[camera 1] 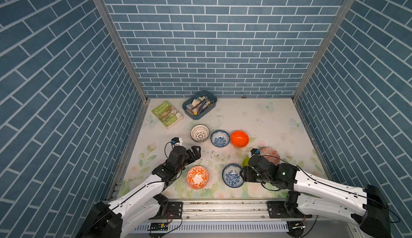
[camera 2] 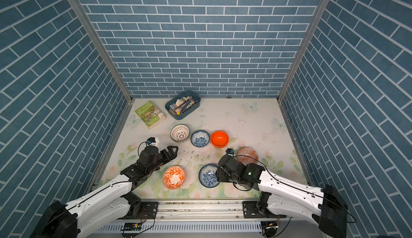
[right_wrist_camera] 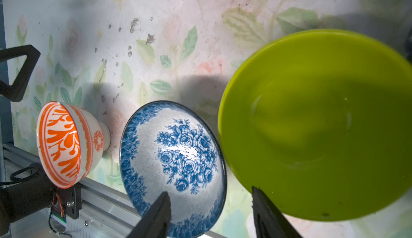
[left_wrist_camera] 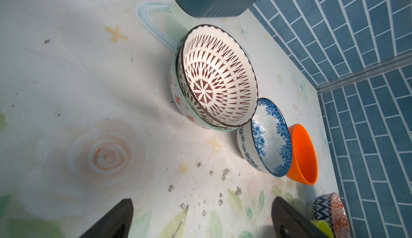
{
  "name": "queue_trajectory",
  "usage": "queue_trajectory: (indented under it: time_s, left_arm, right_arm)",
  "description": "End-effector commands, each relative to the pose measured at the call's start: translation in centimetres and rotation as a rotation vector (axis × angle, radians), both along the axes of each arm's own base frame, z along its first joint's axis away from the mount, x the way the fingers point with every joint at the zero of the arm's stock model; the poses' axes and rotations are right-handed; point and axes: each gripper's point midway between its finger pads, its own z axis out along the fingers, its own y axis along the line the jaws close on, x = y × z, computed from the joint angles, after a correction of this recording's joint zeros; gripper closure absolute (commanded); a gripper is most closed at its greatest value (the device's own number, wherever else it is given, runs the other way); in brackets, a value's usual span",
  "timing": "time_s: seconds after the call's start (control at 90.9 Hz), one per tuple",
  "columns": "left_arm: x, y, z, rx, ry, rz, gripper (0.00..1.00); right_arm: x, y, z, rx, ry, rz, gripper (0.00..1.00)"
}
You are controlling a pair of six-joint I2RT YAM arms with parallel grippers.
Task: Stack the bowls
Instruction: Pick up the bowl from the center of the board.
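Right wrist view: my right gripper [right_wrist_camera: 209,190] part-open, holding nothing; lime-green bowl [right_wrist_camera: 312,125] looks light, slick; pinch rim.

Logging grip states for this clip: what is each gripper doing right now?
Left gripper: open, empty.
Right gripper: jaws apart, nothing between them; lime-green bowl beside one jaw.

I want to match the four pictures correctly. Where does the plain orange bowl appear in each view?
Both top views: plain orange bowl, right end of the far row of three bowls.
Left wrist: the bowl sits between the blue floral bowl and the brick wall.
Right wrist: not in it.
Shared landmark: that blue floral bowl, directly beside it in all three.
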Motion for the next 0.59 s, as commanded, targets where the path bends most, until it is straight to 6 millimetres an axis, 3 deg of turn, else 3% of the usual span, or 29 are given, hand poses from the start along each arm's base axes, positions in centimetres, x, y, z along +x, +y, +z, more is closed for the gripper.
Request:
queue_trajectory:
  time_s: [0.0,0.385,0.583]
  left_arm:
    - [-0.2,0.3,0.0,0.009,-0.015,0.004,0.00]
    - [-0.3,0.5,0.1,0.006,-0.024,0.011,0.00]
    - [-0.3,0.5,0.1,0.008,-0.026,0.012,0.00]
  right_arm:
    - [-0.7,0.0,0.0,-0.023,0.031,-0.016,0.39]
    - [-1.8,0.3,-1.7,0.024,0.064,-0.041,0.45]
    - [-1.6,0.6,-2.5,0.004,0.067,-0.048,0.54]
